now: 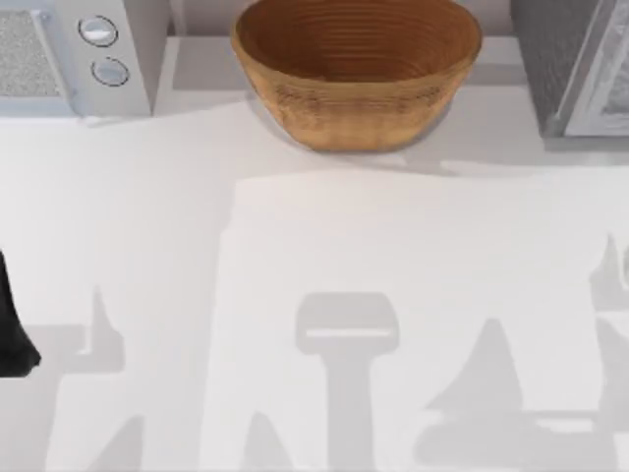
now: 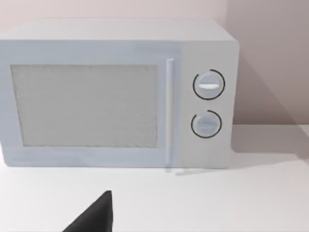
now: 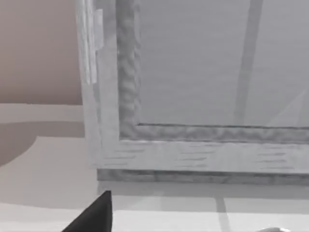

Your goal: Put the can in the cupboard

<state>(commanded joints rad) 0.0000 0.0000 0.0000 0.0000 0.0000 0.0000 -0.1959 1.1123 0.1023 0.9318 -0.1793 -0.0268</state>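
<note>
The can's top just shows at the bottom edge of the right wrist view. The cupboard (image 1: 575, 64), grey with a pale frame, stands at the table's back right corner. In the right wrist view, the cupboard (image 3: 193, 150) is close ahead, showing its pale frame and a grey inner face. A dark part of my right gripper (image 3: 94, 217) pokes in low in front of it. At the table's left edge my left gripper (image 1: 14, 329) shows as a black shape. A dark tip of the left gripper (image 2: 94, 217) points toward the microwave.
A white microwave (image 1: 74, 54) with two round dials stands at the back left and appears as the microwave (image 2: 116, 92) with its door shut. A brown woven basket (image 1: 356, 69) sits at the back middle. The white tabletop (image 1: 324, 246) spreads in front of them.
</note>
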